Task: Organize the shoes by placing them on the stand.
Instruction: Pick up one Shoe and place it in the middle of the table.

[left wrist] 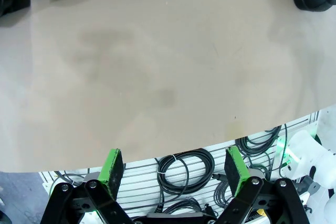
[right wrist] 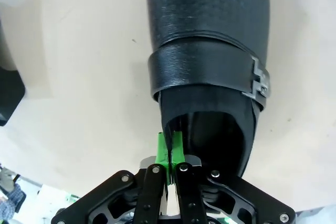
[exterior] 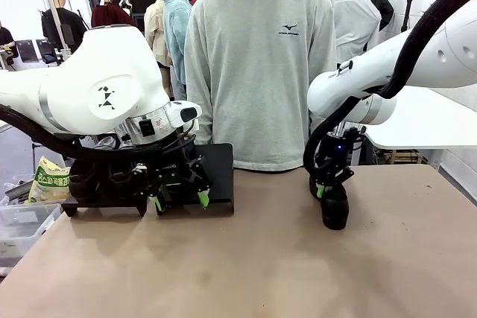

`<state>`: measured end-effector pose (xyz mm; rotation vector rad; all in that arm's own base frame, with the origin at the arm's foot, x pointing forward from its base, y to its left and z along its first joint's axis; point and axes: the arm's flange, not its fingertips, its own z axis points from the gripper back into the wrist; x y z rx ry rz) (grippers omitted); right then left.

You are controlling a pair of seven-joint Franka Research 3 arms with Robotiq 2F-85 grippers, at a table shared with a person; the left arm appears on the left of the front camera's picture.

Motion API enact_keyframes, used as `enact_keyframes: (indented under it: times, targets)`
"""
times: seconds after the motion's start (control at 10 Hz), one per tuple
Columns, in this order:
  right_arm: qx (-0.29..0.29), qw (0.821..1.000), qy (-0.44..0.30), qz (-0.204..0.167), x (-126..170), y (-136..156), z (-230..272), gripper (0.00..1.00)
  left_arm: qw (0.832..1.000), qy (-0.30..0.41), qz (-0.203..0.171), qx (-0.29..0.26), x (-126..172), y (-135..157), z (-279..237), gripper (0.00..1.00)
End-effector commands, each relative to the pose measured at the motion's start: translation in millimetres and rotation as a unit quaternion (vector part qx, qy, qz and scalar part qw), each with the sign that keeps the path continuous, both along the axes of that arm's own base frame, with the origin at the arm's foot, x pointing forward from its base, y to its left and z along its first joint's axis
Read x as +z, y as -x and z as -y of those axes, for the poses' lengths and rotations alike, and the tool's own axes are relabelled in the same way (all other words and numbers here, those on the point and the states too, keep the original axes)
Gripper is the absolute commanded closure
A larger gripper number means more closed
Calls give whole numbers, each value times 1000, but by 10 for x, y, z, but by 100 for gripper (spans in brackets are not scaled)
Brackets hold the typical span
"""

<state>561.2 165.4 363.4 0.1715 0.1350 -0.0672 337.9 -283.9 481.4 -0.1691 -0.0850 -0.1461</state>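
A black shoe (right wrist: 210, 51) lies on the worktop (exterior: 246, 258) at the right of the front view, heel towards the camera, toe end under the right arm. In the right wrist view it fills the upper middle of the frame: a textured upper, a strap across the instep with a small metal buckle (right wrist: 260, 80) at the right, and the open collar low in the frame. The right gripper (right wrist: 169, 153) is clenched on the side wall of that collar, its green pads (right wrist: 163, 148) pinched together with the thin leather edge between them. In the front view the sole appears to rest on the worktop, so the step in hand looks like the grasp just made, with the lift not yet begun.

The stand (exterior: 216, 173), a low black rack, sits at the left centre of the front view, well apart from the shoe, in front of a person in a grey sweatshirt (exterior: 261, 57). Dark shapes on its left part may be other shoes, though I cannot tell for sure. The left gripper (exterior: 179, 197) hangs in front of the stand, its jaws spread wide and holding nothing.

The next move likely calls for lifting the shoe clear and carrying it leftwards to a free spot on the stand; since the pinch is on one thin edge, the shoe may swing or slip.
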Motion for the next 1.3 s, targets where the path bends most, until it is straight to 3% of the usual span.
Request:
enact_keyframes:
  times: [0.0, 0.3, 0.4, 0.7, 0.8, 1.2]
  targets:
    - [-24, 997, 69, -28, 25, 25, -102, 100, 1000, -4, -1, -2, 13, 0, -20, 0]
    - [-35, 995, 94, -9, 225, 231, -163, 100, 1000, -4, -1, -2, 13, 0, -20, 0]
    - [-35, 995, 94, 6, 436, 431, -173, 100, 1000, -4, -1, -2, 13, 0, -20, 0]
    - [6, 995, 77, 62, 927, 1397, -342, 100, 1000, -4, -1, -2, 13, 0, -20, 0]
    - [44, 994, 70, 72, 939, 1704, -463, 100, 1000, -4, -1, -2, 13, 0, -20, 0]
    - [164, 983, 55, 63, 766, 2276, -947, 100, 1000, -4, -1, -2, 13, 0, -20, 0]
